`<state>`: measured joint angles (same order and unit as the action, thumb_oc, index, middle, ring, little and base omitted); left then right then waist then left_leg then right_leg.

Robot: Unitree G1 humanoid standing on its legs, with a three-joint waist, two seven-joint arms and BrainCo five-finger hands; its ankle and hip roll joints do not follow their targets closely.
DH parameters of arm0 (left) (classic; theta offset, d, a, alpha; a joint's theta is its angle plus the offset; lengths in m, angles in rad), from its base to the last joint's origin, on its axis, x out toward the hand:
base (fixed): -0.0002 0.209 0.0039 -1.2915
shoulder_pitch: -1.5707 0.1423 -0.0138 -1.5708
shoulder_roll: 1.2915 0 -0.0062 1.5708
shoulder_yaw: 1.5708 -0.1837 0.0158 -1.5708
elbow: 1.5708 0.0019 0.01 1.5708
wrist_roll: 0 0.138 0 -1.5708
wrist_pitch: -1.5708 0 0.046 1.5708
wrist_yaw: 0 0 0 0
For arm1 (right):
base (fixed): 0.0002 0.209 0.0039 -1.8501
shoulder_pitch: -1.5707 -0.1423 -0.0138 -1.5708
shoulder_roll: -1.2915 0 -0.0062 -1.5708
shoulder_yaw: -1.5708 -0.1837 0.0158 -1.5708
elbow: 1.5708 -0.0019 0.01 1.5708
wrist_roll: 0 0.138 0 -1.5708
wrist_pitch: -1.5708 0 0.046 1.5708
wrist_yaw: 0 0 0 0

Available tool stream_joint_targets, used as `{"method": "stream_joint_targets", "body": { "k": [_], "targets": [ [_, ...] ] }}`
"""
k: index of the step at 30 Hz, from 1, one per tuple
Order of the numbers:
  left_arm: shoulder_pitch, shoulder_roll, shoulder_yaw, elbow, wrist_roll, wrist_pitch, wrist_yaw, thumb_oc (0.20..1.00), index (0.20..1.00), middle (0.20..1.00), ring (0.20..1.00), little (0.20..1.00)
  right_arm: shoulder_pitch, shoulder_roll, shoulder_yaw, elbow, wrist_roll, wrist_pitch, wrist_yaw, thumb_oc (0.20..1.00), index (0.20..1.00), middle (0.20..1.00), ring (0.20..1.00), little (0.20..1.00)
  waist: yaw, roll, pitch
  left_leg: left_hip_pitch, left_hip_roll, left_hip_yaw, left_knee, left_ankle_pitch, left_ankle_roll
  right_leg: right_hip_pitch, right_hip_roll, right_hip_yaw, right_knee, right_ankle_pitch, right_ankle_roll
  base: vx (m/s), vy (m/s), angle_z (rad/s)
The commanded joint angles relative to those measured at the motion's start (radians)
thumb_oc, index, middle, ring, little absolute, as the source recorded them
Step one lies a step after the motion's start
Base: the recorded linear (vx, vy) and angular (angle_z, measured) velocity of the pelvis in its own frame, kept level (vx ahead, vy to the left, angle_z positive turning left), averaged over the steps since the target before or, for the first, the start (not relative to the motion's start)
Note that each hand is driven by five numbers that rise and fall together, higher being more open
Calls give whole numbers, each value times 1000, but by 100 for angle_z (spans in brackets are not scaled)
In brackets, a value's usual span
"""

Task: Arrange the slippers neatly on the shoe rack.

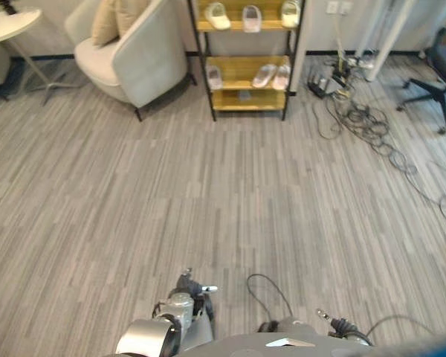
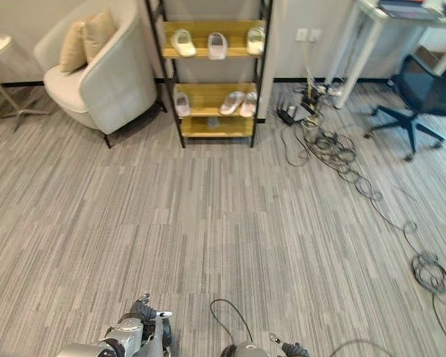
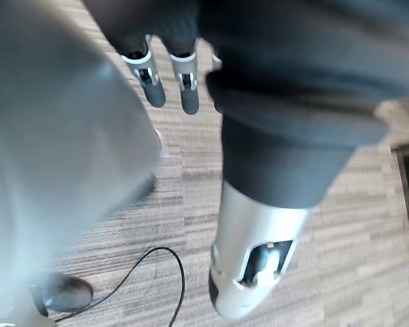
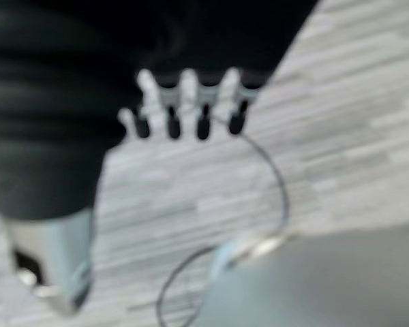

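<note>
The shoe rack (image 1: 245, 100), a black frame with wooden shelves, stands far ahead against the back wall. On its upper shelf (image 1: 241, 27) rest three pale slippers (image 1: 251, 18), spaced apart. One shelf down, a single slipper (image 1: 214, 76) lies at the left and a pair (image 1: 273, 75) at the right. The bottom shelf (image 2: 215, 126) is bare. My left hand (image 3: 152, 82) hangs low over the carpet, its fingers straight and holding nothing. In the same way my right hand (image 4: 201, 109) hangs over the floor, fingers straight and nothing in them.
A pale armchair (image 1: 134, 59) with two cushions stands left of the rack, a round white table (image 1: 7, 22) further left. Tangled cables (image 1: 364, 119) and a power strip lie right of the rack, beside a desk (image 2: 401, 15) and a dark office chair (image 1: 442, 71). Striped grey carpet stretches to the rack.
</note>
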<state>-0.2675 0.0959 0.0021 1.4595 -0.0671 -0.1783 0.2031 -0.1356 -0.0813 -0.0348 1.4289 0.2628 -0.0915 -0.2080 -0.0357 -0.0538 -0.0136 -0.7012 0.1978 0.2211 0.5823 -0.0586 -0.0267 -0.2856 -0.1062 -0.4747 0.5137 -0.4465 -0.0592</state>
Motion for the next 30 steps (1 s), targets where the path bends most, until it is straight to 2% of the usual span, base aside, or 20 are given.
{"method": "stream_joint_targets", "body": {
  "k": [1,2,5,7,9,11,12,13,14,16,18,19,20,22,24,25,26,28,29,30],
  "targets": [
    [33,19,11,45,-15,-24,40,1000,1000,1000,1000,1000,-35,16,-40,4,-12,-37,-44,1000,1000,1000,1000,1000,66,-28,67,102,29,-9,48,-83,-5,190,-45,68,-92,104,148,511,113,-52],
    [33,19,11,45,-15,-24,40,1000,1000,1000,1000,1000,-35,16,-40,4,-12,-37,-44,1000,1000,1000,1000,1000,65,-29,66,104,27,-9,43,-80,-5,190,-45,67,-96,106,147,516,114,-50],
    [52,43,28,79,-22,-2,51,1000,1000,1000,1000,1000,-19,18,-34,-19,-33,-46,-47,1000,1000,1000,1000,1000,72,-42,53,180,3,46,43,-128,21,237,-73,60,-66,131,213,334,154,22],
    [48,57,42,85,-27,9,47,1000,1000,1000,1000,1000,-4,19,-38,-21,-36,-45,-43,1000,1000,1000,1000,1000,69,-46,40,213,-16,65,47,-153,31,226,-87,76,-13,177,229,359,137,43],
    [41,63,49,87,-31,11,50,1000,1000,1000,1000,1000,2,18,-53,-9,-34,-44,-49,1000,1000,1000,1000,1000,62,-52,34,278,-38,81,29,-197,33,189,-89,100,-15,207,222,327,84,25],
    [28,55,45,91,-33,9,52,1000,1000,1000,1000,1000,8,24,-54,2,-35,-40,-51,1000,1000,1000,1000,1000,49,-54,38,333,-52,89,4,-224,30,108,-102,96,-36,232,206,262,20,-7],
    [20,50,37,90,-30,8,52,1000,1000,1000,1000,1000,17,27,-52,5,-39,-36,-49,1000,1000,1000,1000,1000,34,-57,43,355,-66,88,3,-237,30,63,-110,90,-50,256,194,413,-29,-20],
    [4,38,26,86,-24,5,57,1000,1000,1000,1000,1000,41,33,-51,13,-42,-29,-43,1000,1000,1000,1000,1000,7,-69,47,397,-93,86,11,-264,26,7,-136,87,-99,316,184,316,-33,-14],
    [4,38,26,86,-24,5,57,1000,1000,1000,1000,1000,41,33,-51,13,-42,-29,-43,1000,1000,1000,1000,1000,8,-67,49,398,-90,85,15,-268,25,9,-135,86,-96,313,184,346,-61,-2],
    [-12,20,19,57,-30,0,50,1000,1000,1000,1000,1000,76,36,-61,32,-34,-14,-30,1000,1000,1000,1000,1000,-19,-84,50,459,-114,72,23,-310,12,-69,-165,92,-125,382,183,357,-110,23],
    [-12,10,14,44,-31,-3,48,1000,1000,1000,1000,1000,91,35,-67,40,-31,-9,-24,1000,1000,1000,1000,1000,-23,-85,56,480,-112,70,44,-339,7,-99,-164,111,-98,393,179,360,-146,33],
    [-1,-4,-5,35,-14,-17,41,1000,1000,1000,1000,1000,113,23,-83,54,-24,-8,-28,1000,1000,1000,1000,1000,-27,-99,43,507,-111,61,73,-368,-7,-46,-158,123,-121,368,159,368,-179,37],
    [-1,-4,-5,35,-14,-17,41,1000,1000,1000,1000,1000,113,22,-83,54,-24,-8,-28,1000,1000,1000,1000,1000,-27,-97,45,509,-109,61,75,-369,-8,-43,-157,122,-122,368,158,354,-221,37],
    [29,-14,-24,28,10,-33,43,1000,1000,1000,1000,1000,114,20,-90,55,-27,-9,-29,1000,1000,1000,1000,1000,-26,-96,33,527,-83,64,98,-370,-46,-3,-133,124,-118,333,114,241,-223,26],
    [52,-17,-14,20,10,-43,42,1000,1000,1000,1000,1000,106,14,-87,46,-34,-14,-31,1000,1000,1000,1000,1000,-18,-90,31,510,-38,39,189,-285,-91,45,-95,109,-133,309,82,204,-284,12],
    [52,-19,-10,13,13,-42,45,1000,1000,1000,1000,1000,99,7,-90,41,-36,-17,-37,1000,1000,1000,1000,1000,-16,-86,39,459,-19,-5,305,-190,-116,67,-77,98,-144,307,67,112,-301,-4],
    [47,-19,0,1,10,-42,46,1000,1000,1000,1000,1000,86,-1,-96,25,-29,-22,-42,1000,1000,1000,1000,1000,-10,-84,54,378,-4,-28,431,-133,-130,83,-62,89,-146,301,53,61,-270,-11],
    [45,-11,20,0,0,-47,46,1000,1000,1000,1000,1000,69,-16,-101,2,-24,-32,-45,1000,1000,1000,1000,1000,-15,-80,51,294,9,-20,461,-153,-99,84,-55,66,-139,272,44,137,-205,-4],
    [51,-5,40,5,-17,-51,39,1000,1000,1000,1000,1000,65,-28,-101,-13,-27,-44,-55,1000,1000,1000,1000,1000,3,-57,47,257,-18,-31,351,-197,-63,107,-31,61,-116,222,40,313,-127,8],
    [57,-2,48,8,-27,-54,36,1000,1000,1000,1000,1000,62,-28,-98,-14,-27,-48,-57,1000,1000,1000,1000,1000,10,-53,47,256,-34,-28,258,-204,-42,127,-24,63,-113,203,40,363,-57,5]
  ]
}}
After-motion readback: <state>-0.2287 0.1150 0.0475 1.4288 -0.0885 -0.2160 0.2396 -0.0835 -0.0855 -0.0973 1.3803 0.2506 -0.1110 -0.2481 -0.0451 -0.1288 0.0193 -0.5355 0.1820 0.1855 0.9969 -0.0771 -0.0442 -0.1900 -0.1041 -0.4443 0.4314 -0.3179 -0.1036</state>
